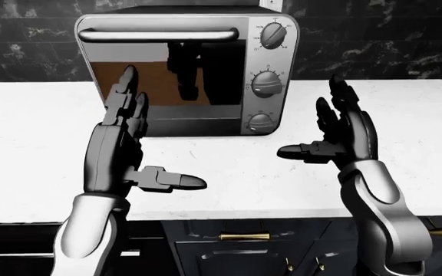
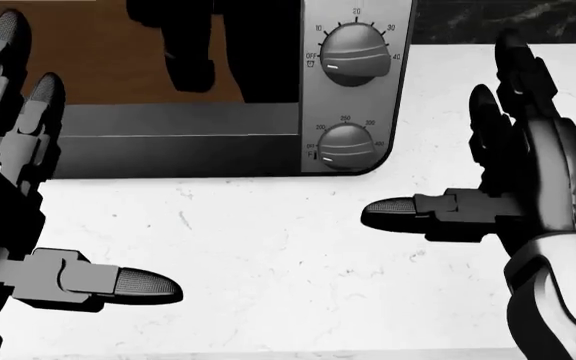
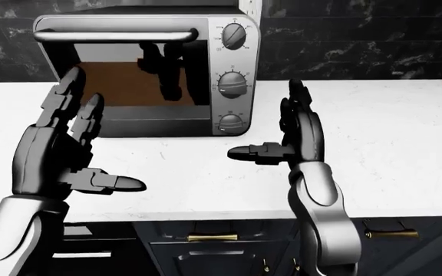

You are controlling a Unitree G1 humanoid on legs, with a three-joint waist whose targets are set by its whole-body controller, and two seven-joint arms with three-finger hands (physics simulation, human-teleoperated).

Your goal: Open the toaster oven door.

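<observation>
In the left-eye view the left hand [image 1: 121,152] is raised at the left, its fingers spread and pointing up, its thumb jutting toward the right; it holds nothing and hangs over the white tabletop [image 1: 37,149] just below the oven's door. The toaster oven [image 1: 187,72] stands on the tabletop against a black marbled wall [image 1: 374,40], in the upper left-centre of that view. It is a silver box with rounded corners. Its door [image 1: 164,80] is shut, a glossy pane that mirrors brown and dark shapes, with a bar handle [image 1: 159,35] running level along its top edge. To the right of the door a panel carries three round knobs [image 1: 267,83] stacked one above another. The oven's long axis runs left to right across the view, and the door faces the camera.

The right hand [image 1: 344,135] is at the right, also spread and empty, fingers up and thumb pointing left, well apart from the oven.

The eye views show the whole oven, the handle and the dark cabinet [image 1: 236,247] with brass pulls under the tabletop. The head view looks down more closely: only the door's lower part and the two lower knobs show there, with numerals readable around the dials.
</observation>
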